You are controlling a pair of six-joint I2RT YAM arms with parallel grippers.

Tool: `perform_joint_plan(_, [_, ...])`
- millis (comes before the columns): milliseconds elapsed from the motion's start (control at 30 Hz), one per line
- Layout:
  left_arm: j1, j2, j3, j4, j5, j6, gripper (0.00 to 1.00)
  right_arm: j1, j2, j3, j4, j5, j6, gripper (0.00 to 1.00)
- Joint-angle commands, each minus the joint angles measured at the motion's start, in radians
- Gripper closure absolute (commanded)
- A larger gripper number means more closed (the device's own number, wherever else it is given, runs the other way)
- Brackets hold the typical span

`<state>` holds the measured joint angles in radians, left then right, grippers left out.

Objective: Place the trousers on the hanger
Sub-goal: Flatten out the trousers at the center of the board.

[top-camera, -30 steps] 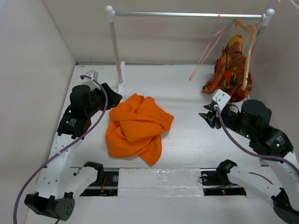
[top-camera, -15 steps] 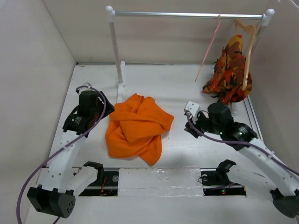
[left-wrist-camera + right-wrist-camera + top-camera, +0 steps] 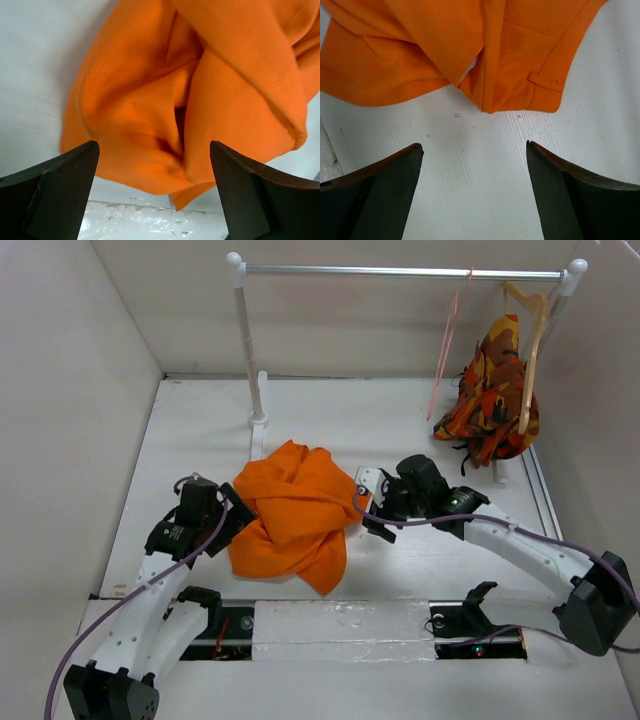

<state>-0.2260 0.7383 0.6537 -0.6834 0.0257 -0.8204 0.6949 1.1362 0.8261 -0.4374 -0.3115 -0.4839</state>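
The trousers (image 3: pixel 295 515) lay crumpled in a loose heap on the white tabletop (image 3: pixel 400 420), near its middle and toward the near edge. They were plain bright orange cloth, twisted and folded over themselves in thick overlapping folds, so the two legs could not be told apart. In the right wrist view one hemmed edge rested flat on the tabletop and bore a narrow belt loop (image 3: pixel 545 81). The hanger (image 3: pixel 447 340), a thin pink wire one, hung from the rail (image 3: pixel 400 271) at the far right, seen almost edge-on, slanting down to the left, well apart from the trousers.
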Motion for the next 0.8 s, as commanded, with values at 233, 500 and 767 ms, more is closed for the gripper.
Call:
perform_joint_plan(233, [0.005, 0.019, -0.158, 0.128, 0.145, -0.155, 0.15, 0.012, 0.24, 0.114, 0.187, -0.13, -0.084, 0.12])
perform_joint_plan(500, [-0.042, 0.111, -0.226, 0.249, 0.056, -0.21, 0.3, 0.012, 0.416, 0.185, 0.289, -0.179, -0.075, 0.6])
perform_joint_plan(767, [-0.042, 0.099, 0.134, 0.138, -0.241, -0.114, 1.0, 0.064, 0.138, 0.357, 0.0, -0.058, -0.082, 1.0])
